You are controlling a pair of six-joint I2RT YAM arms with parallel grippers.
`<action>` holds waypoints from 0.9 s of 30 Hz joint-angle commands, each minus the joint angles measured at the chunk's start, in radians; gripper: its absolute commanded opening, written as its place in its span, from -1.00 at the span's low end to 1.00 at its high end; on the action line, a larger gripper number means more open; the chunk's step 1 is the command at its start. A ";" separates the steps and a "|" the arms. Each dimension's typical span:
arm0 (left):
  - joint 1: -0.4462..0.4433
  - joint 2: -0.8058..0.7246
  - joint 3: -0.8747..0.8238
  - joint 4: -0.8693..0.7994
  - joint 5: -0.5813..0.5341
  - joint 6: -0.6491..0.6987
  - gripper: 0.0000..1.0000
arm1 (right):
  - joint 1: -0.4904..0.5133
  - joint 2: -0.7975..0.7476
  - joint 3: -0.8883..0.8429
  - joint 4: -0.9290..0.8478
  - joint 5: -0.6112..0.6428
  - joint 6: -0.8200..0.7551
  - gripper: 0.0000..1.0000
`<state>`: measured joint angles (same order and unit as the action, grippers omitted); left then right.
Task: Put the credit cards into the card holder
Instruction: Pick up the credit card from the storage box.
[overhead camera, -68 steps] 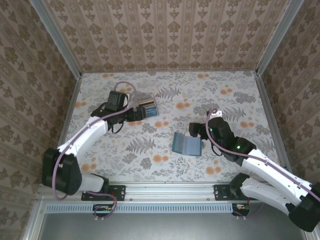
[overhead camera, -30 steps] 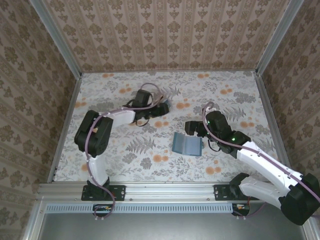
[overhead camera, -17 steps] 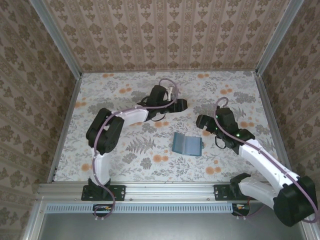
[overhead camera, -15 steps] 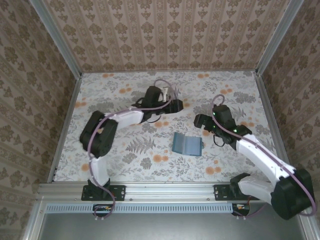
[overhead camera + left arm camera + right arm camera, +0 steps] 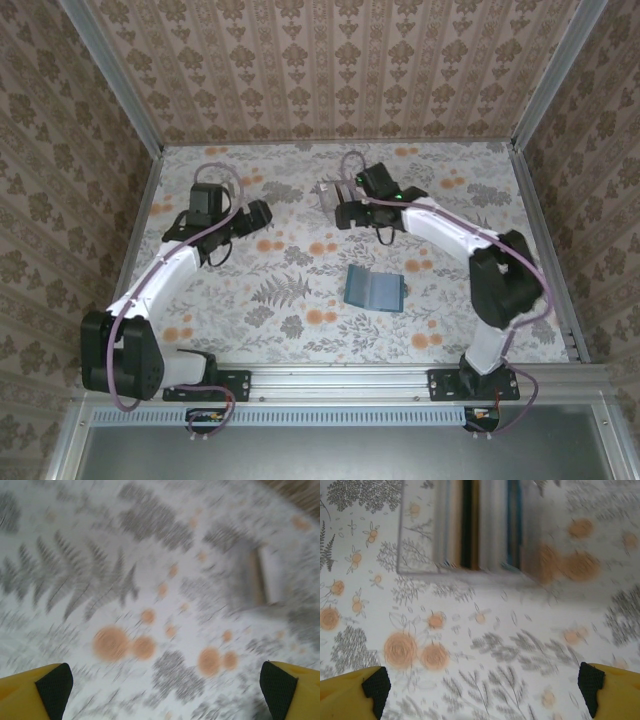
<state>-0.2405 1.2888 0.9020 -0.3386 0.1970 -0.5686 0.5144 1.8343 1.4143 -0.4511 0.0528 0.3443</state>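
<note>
The teal card holder [image 5: 373,288] lies half-open in the middle of the table. The credit cards [image 5: 475,525], blue, tan and whitish, stand on edge in a clear slotted stand [image 5: 420,535] at the back centre [image 5: 333,190]. My right gripper [image 5: 346,211] hovers just in front of that stand, open, with only tablecloth between its yellow fingers [image 5: 482,685]. My left gripper [image 5: 257,214] is to the left of the stand, apart from it, and is open and empty [image 5: 165,685]. The left wrist view is motion-blurred, with a pale shape [image 5: 265,575] at the right.
A flowered cloth [image 5: 300,300] covers the table. Patterned walls and a metal frame [image 5: 140,220] enclose it on the left, back and right. The right arm [image 5: 470,240] stretches across the table above and to the right of the card holder.
The left arm has pulled back to the left, away from the stand. The right arm has swung left across the table to the stand. The card holder has not moved.
</note>
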 commanded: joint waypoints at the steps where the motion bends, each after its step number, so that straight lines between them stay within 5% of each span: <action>1: -0.003 -0.025 0.003 -0.177 -0.067 0.045 1.00 | 0.030 0.104 0.130 -0.067 0.124 -0.075 0.99; 7: -0.002 -0.021 -0.002 -0.152 -0.134 0.073 1.00 | 0.041 0.280 0.316 -0.112 0.228 -0.073 0.99; 11: -0.005 -0.023 -0.104 0.029 -0.261 0.157 1.00 | 0.044 0.365 0.399 -0.121 0.353 -0.084 0.99; 22: -0.035 -0.083 -0.367 0.455 -0.197 0.229 1.00 | 0.045 0.366 0.447 -0.150 0.453 -0.082 0.94; 27: -0.054 -0.106 -0.412 0.518 -0.232 0.232 1.00 | 0.040 0.373 0.456 -0.180 0.466 -0.112 0.68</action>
<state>-0.2878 1.2098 0.5076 0.0822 -0.0113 -0.3634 0.5594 2.2208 1.8530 -0.5747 0.4641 0.2550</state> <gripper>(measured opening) 0.999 0.861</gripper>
